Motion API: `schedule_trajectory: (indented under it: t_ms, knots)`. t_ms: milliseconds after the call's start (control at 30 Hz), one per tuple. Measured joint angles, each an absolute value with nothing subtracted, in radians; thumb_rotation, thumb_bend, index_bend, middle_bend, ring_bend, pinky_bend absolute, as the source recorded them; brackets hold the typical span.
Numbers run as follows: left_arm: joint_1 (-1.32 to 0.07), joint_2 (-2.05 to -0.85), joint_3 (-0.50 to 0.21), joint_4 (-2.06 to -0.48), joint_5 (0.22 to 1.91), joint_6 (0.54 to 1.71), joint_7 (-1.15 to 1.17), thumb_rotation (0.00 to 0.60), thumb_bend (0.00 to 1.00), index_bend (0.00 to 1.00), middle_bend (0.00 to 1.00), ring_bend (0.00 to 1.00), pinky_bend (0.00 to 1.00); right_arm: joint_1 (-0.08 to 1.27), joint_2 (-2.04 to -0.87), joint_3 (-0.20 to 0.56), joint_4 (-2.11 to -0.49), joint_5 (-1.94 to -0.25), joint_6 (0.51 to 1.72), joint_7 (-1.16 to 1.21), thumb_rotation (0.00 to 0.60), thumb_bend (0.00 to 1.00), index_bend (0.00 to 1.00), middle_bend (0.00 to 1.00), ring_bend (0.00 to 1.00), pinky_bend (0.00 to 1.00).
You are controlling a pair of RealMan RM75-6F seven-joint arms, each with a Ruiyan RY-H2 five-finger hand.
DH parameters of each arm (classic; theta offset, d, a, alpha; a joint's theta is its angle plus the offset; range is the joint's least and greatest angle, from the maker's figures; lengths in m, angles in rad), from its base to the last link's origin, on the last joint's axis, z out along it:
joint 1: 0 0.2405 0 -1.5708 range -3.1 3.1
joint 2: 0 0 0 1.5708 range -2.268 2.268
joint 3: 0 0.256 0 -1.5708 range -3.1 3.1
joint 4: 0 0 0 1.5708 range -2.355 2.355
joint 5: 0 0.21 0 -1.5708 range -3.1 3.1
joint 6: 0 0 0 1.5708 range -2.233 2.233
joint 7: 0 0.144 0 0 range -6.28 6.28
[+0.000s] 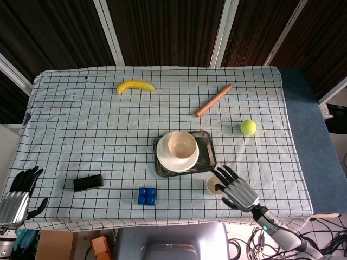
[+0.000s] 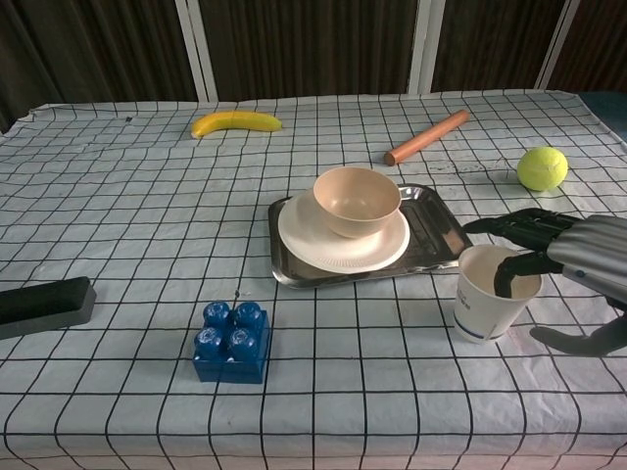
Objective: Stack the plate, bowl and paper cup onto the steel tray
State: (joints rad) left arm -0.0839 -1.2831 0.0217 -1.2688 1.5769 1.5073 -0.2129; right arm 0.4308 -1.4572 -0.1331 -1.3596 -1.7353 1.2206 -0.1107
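Observation:
The steel tray (image 1: pixel 206 149) (image 2: pixel 437 231) lies right of the table's middle. On it sits a white plate (image 1: pixel 168 160) (image 2: pixel 312 241) with a beige bowl (image 1: pixel 181 145) (image 2: pixel 357 199) upright on top. A white paper cup (image 1: pixel 213 187) (image 2: pixel 479 309) stands upright on the cloth just in front of the tray's right corner. My right hand (image 1: pixel 237 192) (image 2: pixel 584 253) is at the cup's right side, fingers spread over its rim, one fingertip dipping into its mouth, the thumb apart to the right and in front of it. My left hand (image 1: pixel 14 201) hangs with fingers apart off the table's front left corner, holding nothing.
A banana (image 1: pixel 135 86) and a wooden rod (image 1: pixel 213 100) lie at the back. A tennis ball (image 1: pixel 248 127) sits right of the tray. A blue brick (image 1: pixel 146 196) and a black box (image 1: pixel 88 182) lie near the front edge, left of the cup.

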Motion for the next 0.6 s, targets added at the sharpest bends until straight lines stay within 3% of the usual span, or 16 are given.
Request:
schedule_trajectory:
  t_ms: [233, 600]
  knots:
    - [-0.079, -1.283, 0.025, -1.26, 1.579, 1.511, -0.228, 0.6, 0.35, 0.0, 0.02, 0.0, 0.0, 0.427, -1.484, -0.119, -1.339, -1.736, 1.23, -0.114, 0.6, 0.42, 0.59, 0.01, 0.0, 0.05]
    - [-0.075, -1.284, 0.025, -1.25, 1.583, 1.521, -0.242, 0.6, 0.35, 0.0, 0.02, 0.0, 0.0, 0.431, -1.47, -0.077, -1.375, -1.739, 1.268, -0.12, 0.6, 0.45, 0.61, 0.01, 0.0, 0.05]
